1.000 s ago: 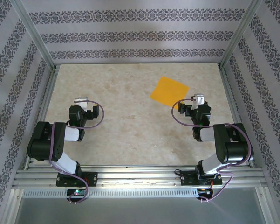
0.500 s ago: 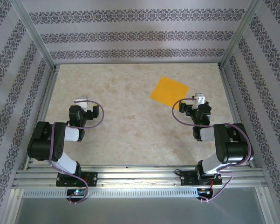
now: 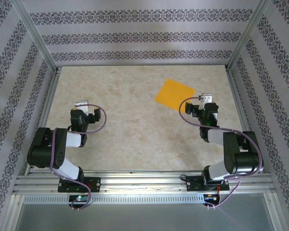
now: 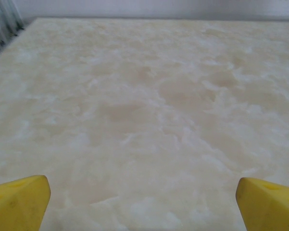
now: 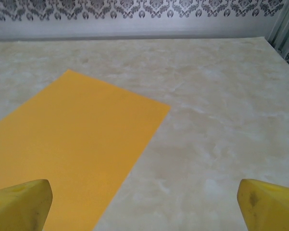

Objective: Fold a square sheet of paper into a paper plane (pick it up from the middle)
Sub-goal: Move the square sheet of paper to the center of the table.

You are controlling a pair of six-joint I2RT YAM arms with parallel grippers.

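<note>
Paper point(image 3: 175, 94) from above: a flat orange square, turned like a diamond, lying on the right half of the table point(image 3: 120, 134) toward the far side. The right gripper point(image 3: 205, 100) hovers just beside its near right corner. The left gripper point(image 3: 82, 104) sits well apart on the other side, with nothing near it. No crease shows, so I'd say folding has not begun.

Over to the left wrist: the left gripper point(image 4: 143, 202) has its yellow fingers point(image 4: 19, 202) spread out to the frame's corners, wide and empty, with bare marbled table between them.

Right wrist now: the right gripper point(image 5: 144, 204) is spread just as wide and holds nothing. The paper point(image 5: 77, 139) lies flat ahead and to the left, its near part running down past the left finger point(image 5: 21, 204), one corner pointing at the patterned wall point(image 5: 134, 9).

How will it handle? It looks thin, light and limp, lying tight to a smooth top with no lifted edge to catch. My call is that a middle pickup means coming straight down over the centre, pressing both fingers on and drawing them together so the sheet buckles into a ridge to pinch. Press too lightly and it may skate away; squeeze carelessly and it may take a stray crease. The centre sits left of where this gripper points.
</note>
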